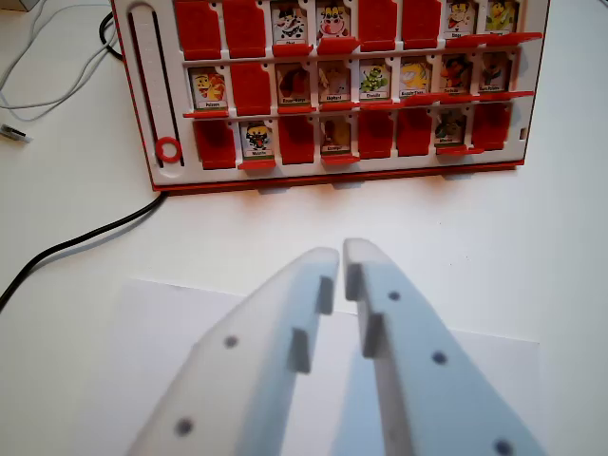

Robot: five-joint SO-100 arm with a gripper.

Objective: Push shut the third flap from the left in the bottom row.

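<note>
A red and white flap board (152, 95) lies across the top of the wrist view, with three rows of small flaps. In the row nearest me, the third place from the wrist view's left (296, 139) shows plain red with no picture. Picture cards stand on either side of it, one (256, 140) to its left and one (335, 136) to its right. My white gripper (342, 256) fills the lower middle, shut with only a thin slit between the fingers and nothing held. Its tips hover over the table well short of the board's near edge (332, 180).
A black cable (85, 237) runs from the board's near left corner toward the wrist view's left edge. Thin white cables (47, 66) lie at the upper left. A white sheet (171, 323) lies under the gripper. A red ring slider (168, 149) sits in the board's left slot.
</note>
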